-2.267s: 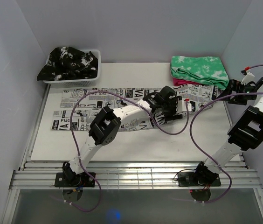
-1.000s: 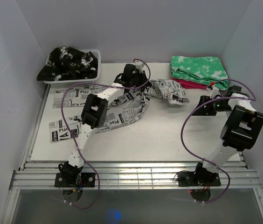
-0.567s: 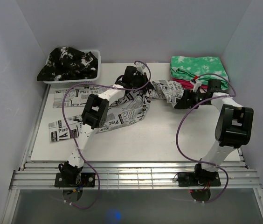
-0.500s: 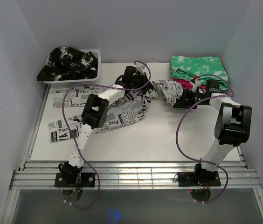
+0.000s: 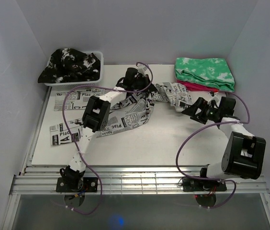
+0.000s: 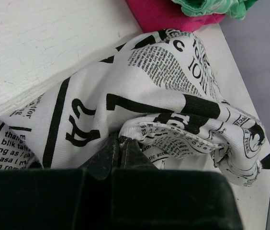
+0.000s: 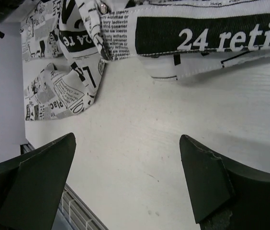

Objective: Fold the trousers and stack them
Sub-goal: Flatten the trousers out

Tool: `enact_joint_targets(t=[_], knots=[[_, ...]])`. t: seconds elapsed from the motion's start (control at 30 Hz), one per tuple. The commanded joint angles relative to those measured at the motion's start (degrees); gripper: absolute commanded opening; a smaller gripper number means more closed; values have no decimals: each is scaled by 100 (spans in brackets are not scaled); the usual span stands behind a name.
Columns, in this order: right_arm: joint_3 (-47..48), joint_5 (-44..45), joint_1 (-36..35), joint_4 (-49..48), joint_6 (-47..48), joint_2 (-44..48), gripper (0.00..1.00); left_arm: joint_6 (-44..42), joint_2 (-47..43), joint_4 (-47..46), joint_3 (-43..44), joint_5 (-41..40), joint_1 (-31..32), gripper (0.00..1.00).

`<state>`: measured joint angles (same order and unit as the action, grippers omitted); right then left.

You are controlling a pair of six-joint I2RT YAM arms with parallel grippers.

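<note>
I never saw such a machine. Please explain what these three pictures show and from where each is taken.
These are two robot arms bolted to a white table. The overhead picture looks down from above and behind them; the other two come from a small camera on each wrist, looking past that arm's own fingers. On the table lie the trousers, white with newspaper print, partly bunched. At the back left a basket holds a black-and-white garment; at the back right a folded green cloth lies on a pink cloth. The left gripper is shut, pinching the trousers. The right gripper is open above bare table, holding nothing.
</note>
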<state>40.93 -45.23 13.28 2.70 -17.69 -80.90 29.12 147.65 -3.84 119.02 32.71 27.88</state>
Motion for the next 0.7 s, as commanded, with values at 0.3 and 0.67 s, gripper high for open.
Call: enact_joint_targets(t=[0.3,0.67], knots=[[-1315,1245,-633,-4215,-3170,-1103,90,673,-615,-723,-424,912,-213,0],[186,1019,-634,-5148,-2653,-1754,61,928,-992,-1128,-1311,1606,-256,0]])
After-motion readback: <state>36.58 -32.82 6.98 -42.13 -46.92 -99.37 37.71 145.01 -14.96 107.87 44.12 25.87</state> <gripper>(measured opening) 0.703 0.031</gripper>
